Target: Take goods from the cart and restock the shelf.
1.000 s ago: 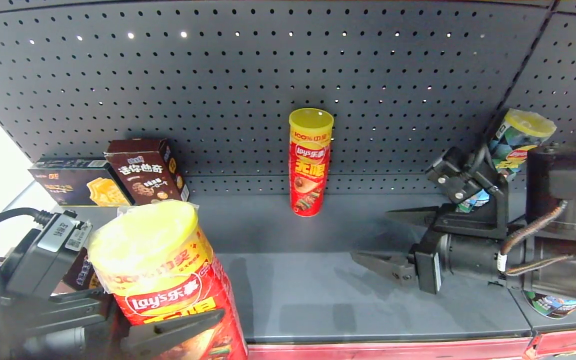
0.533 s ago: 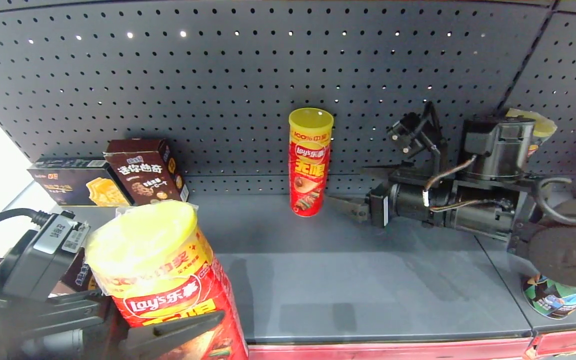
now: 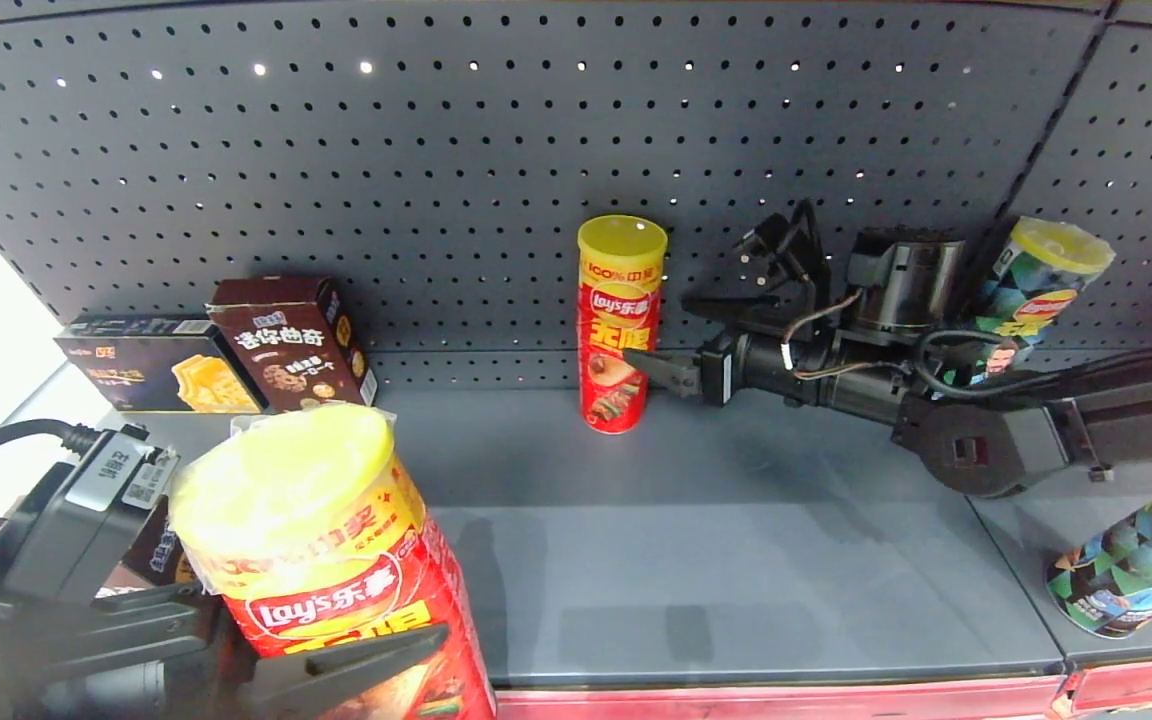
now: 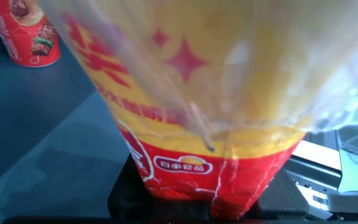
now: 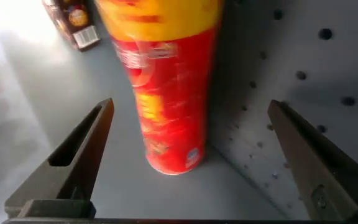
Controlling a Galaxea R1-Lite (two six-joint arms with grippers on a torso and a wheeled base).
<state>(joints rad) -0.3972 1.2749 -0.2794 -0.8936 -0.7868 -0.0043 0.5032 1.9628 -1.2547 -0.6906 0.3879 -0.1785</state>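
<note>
A red chip can with a yellow lid stands upright at the back of the grey shelf, against the pegboard. My right gripper is open at that can's right side. In the right wrist view the can stands just ahead of the right gripper, in line with the gap between its spread fingers. At the lower left, my left gripper is shut on a larger red chip can, held upright in front of the shelf. The left wrist view shows this held can close up.
Two dark cookie boxes stand at the shelf's back left. Two can-shaped packs with a blue-green pattern are on the right, one at the back, one near the red front edge. The shelf's middle is bare.
My right arm has swung left and back across the shelf, bringing its open gripper up to the standing red can. The left arm and its can have stayed put.
</note>
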